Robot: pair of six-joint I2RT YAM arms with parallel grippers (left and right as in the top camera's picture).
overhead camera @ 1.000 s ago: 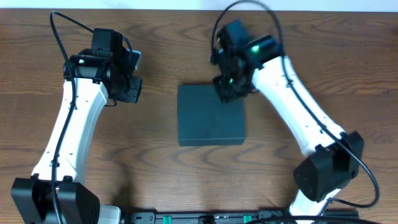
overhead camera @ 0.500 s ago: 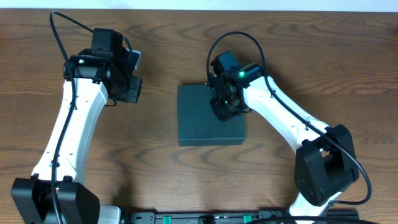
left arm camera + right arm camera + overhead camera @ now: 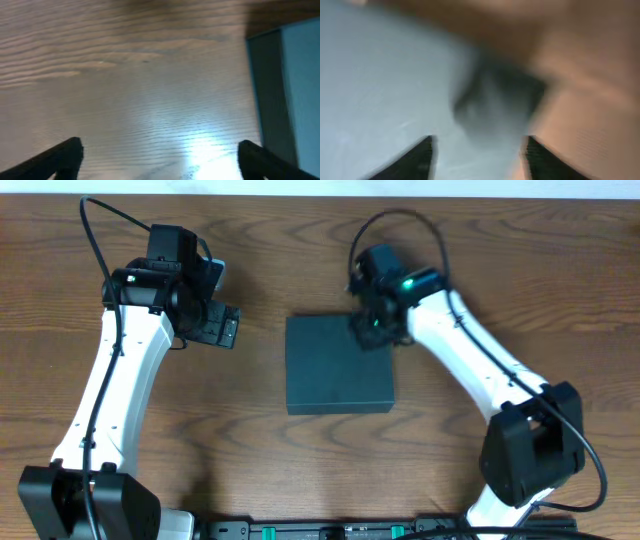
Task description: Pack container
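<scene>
The container is a dark teal-grey box lying shut on the wood table at the middle. My right gripper hovers over its far right corner. The right wrist view is blurred, with the container's lid on the left and the table on the right. There my right gripper is open with nothing between its fingers. My left gripper is left of the box and apart from it. In the left wrist view it is wide open over bare wood, with the container's side at the right edge.
A black rail runs along the table's near edge between the two arm bases. The right arm slants across the table to the right of the box. Nothing else lies on the wood.
My left gripper opened from shut without moving away. My right gripper reached in over the lid, then drew back to the far right corner and opened.
</scene>
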